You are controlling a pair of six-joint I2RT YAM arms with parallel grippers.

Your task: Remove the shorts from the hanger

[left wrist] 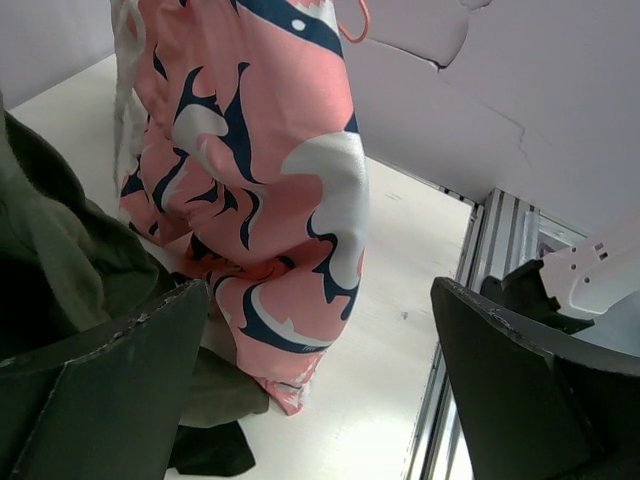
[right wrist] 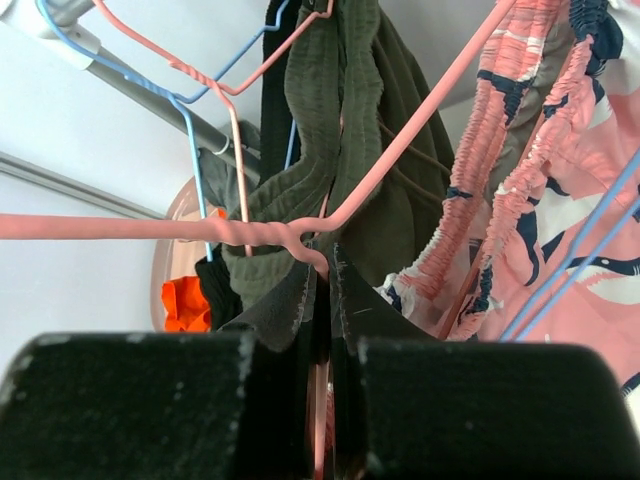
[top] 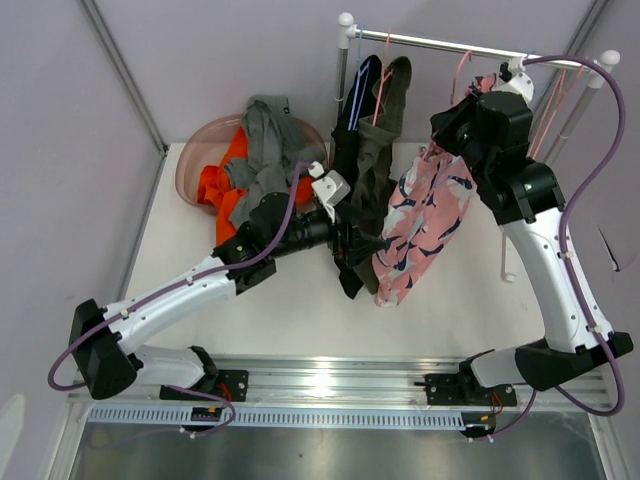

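Note:
Pink shorts with a navy-and-white pattern (top: 425, 225) hang from a pink hanger (right wrist: 200, 230) under the rail (top: 440, 43); they also show in the left wrist view (left wrist: 260, 190). Olive shorts (top: 378, 150) and black shorts (top: 352, 140) hang to their left. My right gripper (right wrist: 322, 270) is shut on the pink hanger's wire just below its twisted neck. My left gripper (left wrist: 320, 330) is open, low beside the hem of the pink shorts, holding nothing. Orange shorts (top: 222, 185) and grey-green shorts (top: 268, 140) lie in a pink basin.
The pink basin (top: 196, 150) stands at the table's back left. A blue hanger (right wrist: 190, 130) and more pink hangers (top: 555, 100) hang on the rail. The rail's white posts (top: 344, 50) stand at the back. An aluminium rail (top: 330, 385) runs along the near edge.

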